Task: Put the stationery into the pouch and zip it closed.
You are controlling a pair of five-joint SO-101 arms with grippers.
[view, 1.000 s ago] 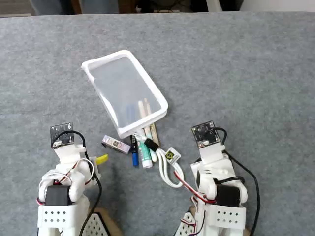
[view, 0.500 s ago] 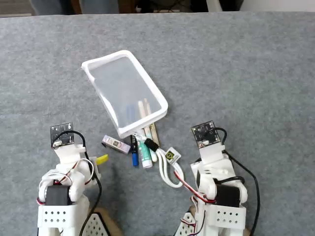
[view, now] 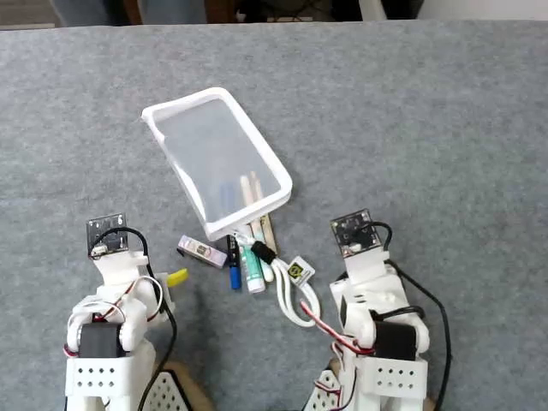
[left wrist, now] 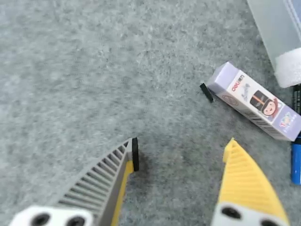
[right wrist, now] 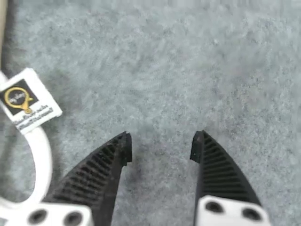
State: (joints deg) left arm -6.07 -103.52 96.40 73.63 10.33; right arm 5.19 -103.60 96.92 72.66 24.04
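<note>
The translucent, white-edged pouch (view: 214, 150) lies slanted mid-table. Pens (view: 253, 270) poke from its near mouth, with a lilac eraser box (view: 202, 251) just left. The left gripper (left wrist: 183, 148) and right gripper (right wrist: 161, 143) gape wide, empty.

robotics test bench, probably a lab rather than a home desk. cues: two small white printed arms, left arm (view: 110, 321) and right arm (view: 377, 321), mounted side by side at the near table edge, servo wires (view: 432, 300) running loose and exposed, grey felt mat (view: 445, 111) over the whole tabletop, dark clutter (view: 274, 10) past the far edge
</note>
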